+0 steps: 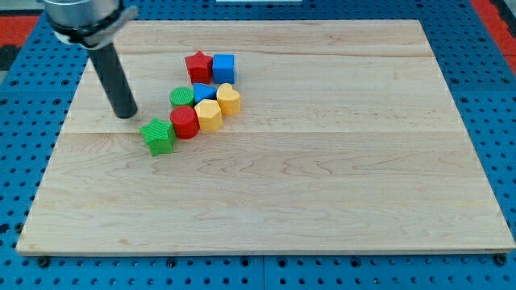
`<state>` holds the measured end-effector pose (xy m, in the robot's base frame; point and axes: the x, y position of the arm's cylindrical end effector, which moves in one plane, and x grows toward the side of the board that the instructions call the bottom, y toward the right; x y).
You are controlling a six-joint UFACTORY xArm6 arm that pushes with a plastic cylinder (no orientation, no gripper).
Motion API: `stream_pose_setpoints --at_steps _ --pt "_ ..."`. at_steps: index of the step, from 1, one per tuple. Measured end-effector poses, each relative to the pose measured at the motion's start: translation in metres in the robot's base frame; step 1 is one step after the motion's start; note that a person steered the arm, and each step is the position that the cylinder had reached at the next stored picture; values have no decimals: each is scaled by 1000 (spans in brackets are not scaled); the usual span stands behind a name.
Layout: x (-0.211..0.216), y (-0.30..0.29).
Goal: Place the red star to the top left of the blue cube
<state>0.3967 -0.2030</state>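
Observation:
The red star (197,66) sits on the wooden board (322,161) near the view's top, touching the left side of the blue cube (223,67). My tip (126,114) rests on the board to the left of the block cluster. It is below and left of the red star and just up-left of the green star (158,135). It touches no block.
Below the blue cube lies a tight cluster: a green cylinder (182,98), a blue block (204,91), a yellow heart (228,99), a yellow hexagon (208,115) and a red cylinder (185,122). The board lies on a blue pegboard.

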Motion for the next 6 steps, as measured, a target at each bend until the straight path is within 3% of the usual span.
stream_pose_setpoints --at_steps 1,2,6 --pt "-52 21" --pt "-94 80" --pt "-133 150"
